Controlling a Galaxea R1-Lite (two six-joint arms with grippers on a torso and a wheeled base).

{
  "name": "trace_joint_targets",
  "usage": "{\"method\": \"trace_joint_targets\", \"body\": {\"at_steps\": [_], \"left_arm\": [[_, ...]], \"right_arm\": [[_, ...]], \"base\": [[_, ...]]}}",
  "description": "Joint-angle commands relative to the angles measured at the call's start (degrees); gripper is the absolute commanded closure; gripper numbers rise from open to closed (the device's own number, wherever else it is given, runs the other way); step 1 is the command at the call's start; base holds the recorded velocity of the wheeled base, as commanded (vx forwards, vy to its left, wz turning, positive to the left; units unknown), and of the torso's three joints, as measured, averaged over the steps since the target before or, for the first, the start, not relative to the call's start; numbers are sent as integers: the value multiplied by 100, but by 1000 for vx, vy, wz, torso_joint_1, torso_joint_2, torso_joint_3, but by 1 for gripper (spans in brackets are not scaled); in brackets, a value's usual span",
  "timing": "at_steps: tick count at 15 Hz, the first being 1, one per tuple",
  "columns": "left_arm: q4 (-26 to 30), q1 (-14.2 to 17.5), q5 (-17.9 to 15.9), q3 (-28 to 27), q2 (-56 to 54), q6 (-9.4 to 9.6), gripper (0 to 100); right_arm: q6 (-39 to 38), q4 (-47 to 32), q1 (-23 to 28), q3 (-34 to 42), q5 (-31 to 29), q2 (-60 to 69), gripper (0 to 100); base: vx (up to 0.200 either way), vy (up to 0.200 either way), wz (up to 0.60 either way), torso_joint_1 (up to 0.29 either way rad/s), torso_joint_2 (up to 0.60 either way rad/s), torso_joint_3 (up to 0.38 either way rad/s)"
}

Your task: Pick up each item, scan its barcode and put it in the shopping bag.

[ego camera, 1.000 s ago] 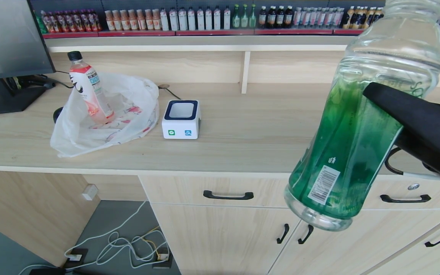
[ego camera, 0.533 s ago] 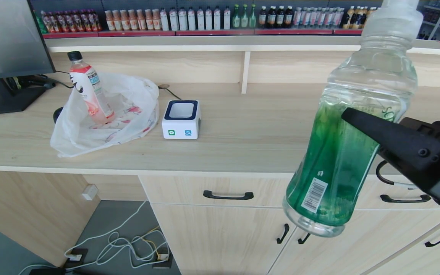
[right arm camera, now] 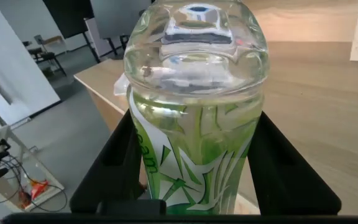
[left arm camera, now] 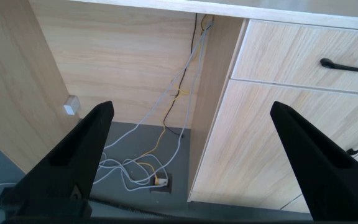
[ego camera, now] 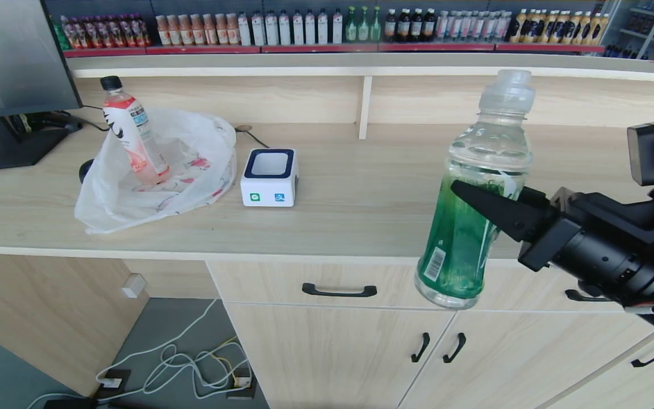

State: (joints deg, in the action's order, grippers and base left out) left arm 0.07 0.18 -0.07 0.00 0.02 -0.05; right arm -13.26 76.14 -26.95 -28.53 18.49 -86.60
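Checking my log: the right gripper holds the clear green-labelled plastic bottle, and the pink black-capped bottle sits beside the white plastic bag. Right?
No: the head view shows the pink black-capped bottle inside the white plastic bag, not beside it. The rest holds.

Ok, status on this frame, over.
Right gripper shut on green bottle, airborne, near upright. Left gripper open, low by cabinet. Nothing between bottle and scanner.
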Motion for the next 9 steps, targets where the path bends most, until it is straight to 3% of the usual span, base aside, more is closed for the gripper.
{"method": "trace_joint_targets", "body": {"at_steps": [1,4,9], "left_arm": [[1,-1,-1,0,-2,-4,0],[1,-1,7,0,-2,-4,0],[1,-1,-1,0,-2,49,0]], "right_arm": [[131,6,129,-136,-408,-366,100],[1168,15,630,-355,-628,-463,100],[1924,322,674,-733,-1603,-463,100]], "base": [[0,0,0,0,0,0],[0,0,0,0,0,0],[0,0,0,0,0,0]]}}
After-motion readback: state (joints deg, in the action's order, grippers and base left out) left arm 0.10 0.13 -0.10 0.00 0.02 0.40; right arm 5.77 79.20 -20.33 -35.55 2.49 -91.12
